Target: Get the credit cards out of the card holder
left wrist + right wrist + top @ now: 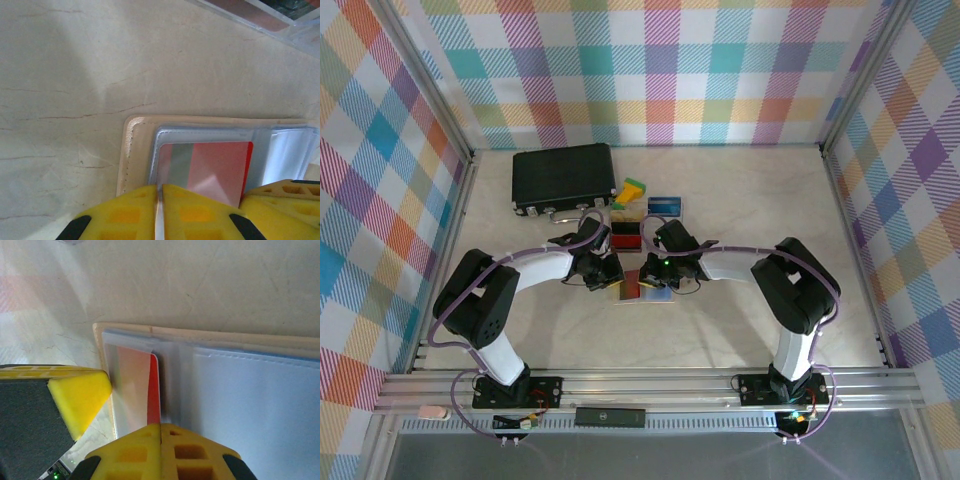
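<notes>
two pairs of fingers are meeting on the card holder (632, 293) at the middle of the top view. the right gripper (160, 426) is pinching the red card (154, 390), whose long edge is running straight up-frame from it. the left gripper (160, 187) is clamping the holder's left end.

No readable text on red card (215, 165), card holder (285, 150), black case (563, 178).
</notes>
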Controlling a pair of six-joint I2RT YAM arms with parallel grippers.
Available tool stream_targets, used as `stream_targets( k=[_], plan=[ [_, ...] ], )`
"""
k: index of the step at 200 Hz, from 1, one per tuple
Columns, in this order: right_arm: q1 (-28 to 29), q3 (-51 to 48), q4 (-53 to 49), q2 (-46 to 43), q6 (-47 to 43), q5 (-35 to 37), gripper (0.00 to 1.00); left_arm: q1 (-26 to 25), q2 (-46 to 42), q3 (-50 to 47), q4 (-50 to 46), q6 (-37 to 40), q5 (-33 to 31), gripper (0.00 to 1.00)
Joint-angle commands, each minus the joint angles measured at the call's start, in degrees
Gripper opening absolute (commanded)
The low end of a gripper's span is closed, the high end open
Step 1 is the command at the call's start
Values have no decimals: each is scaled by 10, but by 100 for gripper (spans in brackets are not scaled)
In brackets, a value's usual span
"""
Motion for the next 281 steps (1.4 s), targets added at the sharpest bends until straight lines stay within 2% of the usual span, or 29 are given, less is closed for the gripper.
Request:
stream_targets(
  k=[1, 77, 129, 156, 191, 281],
  plan=[
    [0, -11, -8, -19, -13, 17, 3, 13, -17, 7, -45, 11, -9, 12],
    [0, -12, -16, -22, -19, 15, 3, 14, -7, 19, -50, 27, 8, 11],
    [0, 2, -21, -3, -24, -6, 15, 14, -37, 57, -84, 45, 10, 16],
    [0, 7, -22, 5, -25, -13, 21, 8, -37, 45, -55, 25, 36, 17],
    [0, 16, -22, 18, -29, -27, 22, -1, -1, 33, -31, 15, 60, 15],
    [0, 15, -17, 26, -29, -34, 25, 0, 39, -16, -37, 29, 15, 10]
  ],
)
